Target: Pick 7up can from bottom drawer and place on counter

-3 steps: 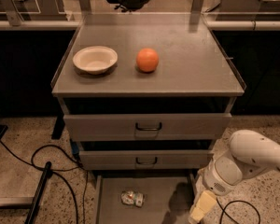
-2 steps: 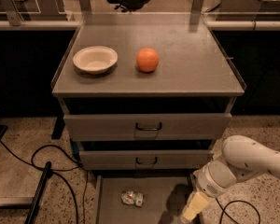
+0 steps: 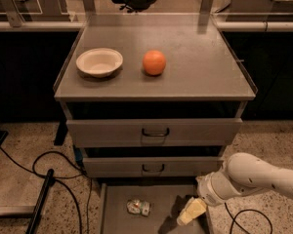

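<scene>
The 7up can [image 3: 139, 207] lies on its side on the grey floor of the open bottom drawer [image 3: 115, 218], left of centre. My gripper [image 3: 190, 212] hangs over the right part of the drawer, about a hand's width to the right of the can and apart from it. The white arm [image 3: 254, 177] reaches in from the right. The counter [image 3: 200, 57] is the flat grey top of the cabinet, above the two shut upper drawers.
A white bowl [image 3: 99, 62] and an orange [image 3: 154, 62] sit on the counter's left and middle. Two upper drawers with black handles [image 3: 155, 132] are shut. Black cables [image 3: 49, 174] lie on the speckled floor at the left.
My gripper and arm have moved left and slightly down over the bottom drawer, closer to the can. The can has not moved.
</scene>
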